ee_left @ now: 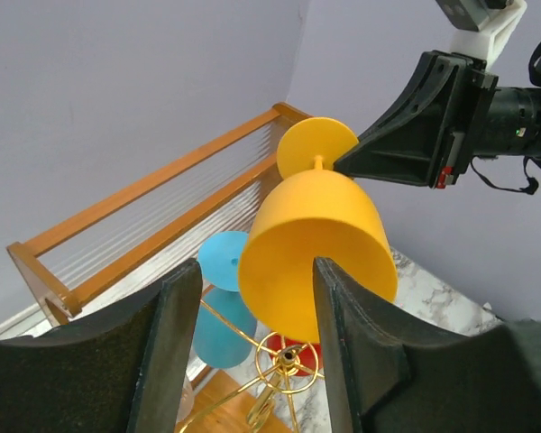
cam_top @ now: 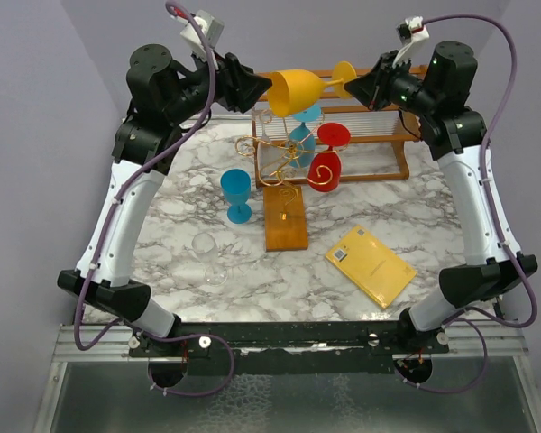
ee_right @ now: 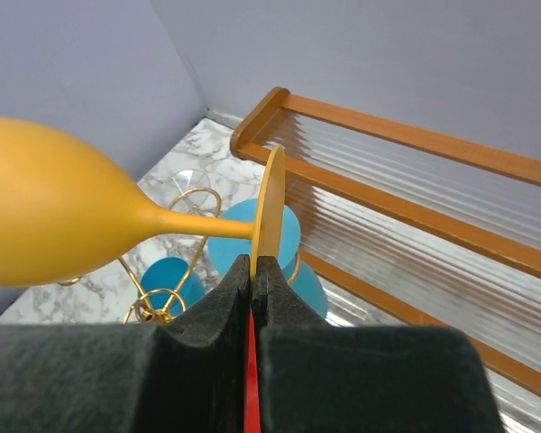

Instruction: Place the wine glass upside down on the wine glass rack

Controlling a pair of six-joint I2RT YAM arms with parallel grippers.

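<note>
Top external | wine glass rack (cam_top: 287, 233) on marble table (cam_top: 433, 207), under the glass | yellow wine glass (cam_top: 298, 90) sideways in air; seems light, stiff, slick plastic | my left gripper (cam_top: 260, 90) spread about its bowl; my right gripper (cam_top: 359, 83) pinches foot rim, stem likely surer

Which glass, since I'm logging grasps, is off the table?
The yellow wine glass, held sideways by its foot in the right gripper; others sit on the table or rack.
</note>
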